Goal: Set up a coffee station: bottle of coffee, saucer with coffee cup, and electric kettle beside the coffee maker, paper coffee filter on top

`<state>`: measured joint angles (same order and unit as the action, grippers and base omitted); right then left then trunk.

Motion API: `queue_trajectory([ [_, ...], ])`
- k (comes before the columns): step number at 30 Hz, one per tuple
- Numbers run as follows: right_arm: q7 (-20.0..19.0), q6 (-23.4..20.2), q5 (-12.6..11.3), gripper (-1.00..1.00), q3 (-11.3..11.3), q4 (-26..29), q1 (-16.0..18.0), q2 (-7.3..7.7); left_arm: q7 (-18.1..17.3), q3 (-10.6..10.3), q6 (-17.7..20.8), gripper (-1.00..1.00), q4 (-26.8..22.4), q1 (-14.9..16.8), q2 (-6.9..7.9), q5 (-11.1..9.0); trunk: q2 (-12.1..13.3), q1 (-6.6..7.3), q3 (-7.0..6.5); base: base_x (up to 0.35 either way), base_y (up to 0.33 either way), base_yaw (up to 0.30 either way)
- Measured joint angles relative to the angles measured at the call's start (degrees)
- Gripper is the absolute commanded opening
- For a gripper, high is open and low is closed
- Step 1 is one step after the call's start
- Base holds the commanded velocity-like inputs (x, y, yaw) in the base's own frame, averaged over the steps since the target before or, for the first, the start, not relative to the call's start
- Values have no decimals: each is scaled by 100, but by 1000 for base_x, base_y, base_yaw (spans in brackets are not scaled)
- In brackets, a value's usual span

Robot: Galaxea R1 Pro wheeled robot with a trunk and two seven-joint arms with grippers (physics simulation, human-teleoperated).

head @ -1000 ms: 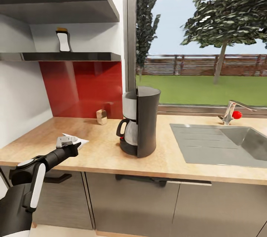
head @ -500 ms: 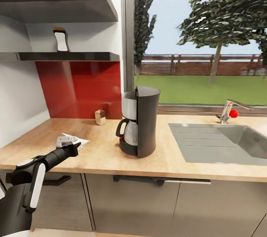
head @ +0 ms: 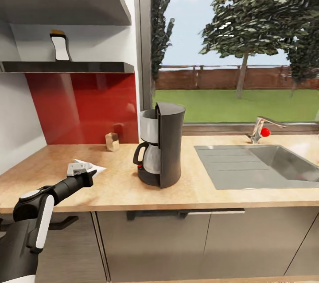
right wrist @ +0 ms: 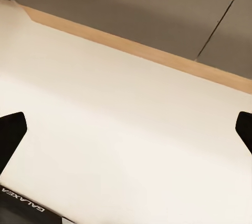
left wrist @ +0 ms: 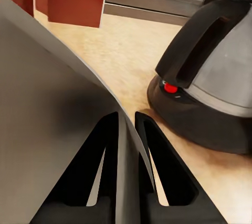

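The black coffee maker (head: 160, 148) stands on the light wood kitchen countertop (head: 208, 192), left of the sink; its steel carafe and red switch (left wrist: 169, 87) fill much of the left wrist view. My left gripper (head: 81, 170) hovers over the counter's left part, shut on the white paper coffee filter (head: 91, 168), which appears as a thin grey sheet (left wrist: 47, 119) pinched between the black fingers (left wrist: 160, 166). The bottle of coffee (head: 60, 46) stands on the thin kitchen shelf (head: 75, 67). My right gripper (right wrist: 126, 129) is open, low above the pale floor.
A steel sink (head: 261, 165) with a red-knobbed faucet (head: 261, 129) is set into the counter's right half. A small brownish object (head: 112, 141) sits by the red backsplash. A thicker dark slab (head: 66, 4) hangs above the shelf. Grey cabinet fronts (head: 168, 243) run below.
The whole picture has slid left, so the camera has moved rightward. My left gripper keeps its hold on the filter, at the same spot in the picture.
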<state>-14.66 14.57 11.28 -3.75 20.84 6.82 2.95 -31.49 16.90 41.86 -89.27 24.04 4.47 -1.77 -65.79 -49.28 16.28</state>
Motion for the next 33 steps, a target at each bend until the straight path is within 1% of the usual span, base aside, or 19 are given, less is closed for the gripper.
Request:
queue_trajectory([
  [11,0,0,-2,100,-3,-1,0,0,0,7,1,-100,-1,0,11,-1,0,0,0,0,282,-26],
  [17,0,0,-1,100,0,-3,-1,0,0,6,0,-100,1,1,12,-1,0,0,-9,0,285,-203],
  [24,-1,0,4,100,4,-5,-1,0,-1,14,-2,-100,2,0,12,1,0,0,-28,0,49,-250],
  [29,0,0,-2,100,-2,-10,0,0,0,24,1,-100,-1,-1,16,-1,0,0,-31,0,276,-30],
  [33,0,0,-2,100,-2,-8,0,0,0,24,1,-100,0,0,17,-1,0,0,-31,0,302,-154],
])
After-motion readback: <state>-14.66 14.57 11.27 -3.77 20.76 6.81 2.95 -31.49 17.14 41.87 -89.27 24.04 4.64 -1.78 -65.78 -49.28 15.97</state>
